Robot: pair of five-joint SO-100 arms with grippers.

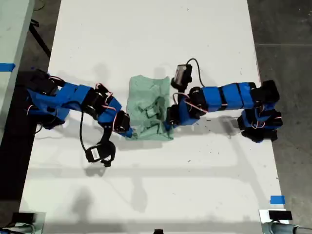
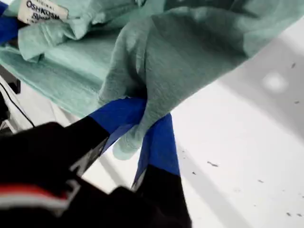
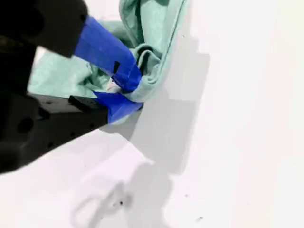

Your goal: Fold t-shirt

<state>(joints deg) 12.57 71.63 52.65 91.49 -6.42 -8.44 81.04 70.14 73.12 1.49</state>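
First wrist view: soft, creased mint t-shirt (image 2: 190, 52), white neck label (image 2: 40, 10) reading "OSHKOSH", pinched by my first gripper (image 2: 137, 126). My second gripper (image 3: 124, 95) clamps another bunched edge.

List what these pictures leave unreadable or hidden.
- Label on the t-shirt: first wrist view, cut off by the picture's edge, second line blurred.
- My first gripper: fingertips wrapped in cloth.
- Which exterior-view arm is first: not settled.
- My second gripper: cloth between the tips hides the gap.
- Sleeves: bunched folds hide them.

White table (image 1: 156, 195) on dark grey floor (image 1: 285, 29) (blue tape (image 1: 277, 199) near one corner).
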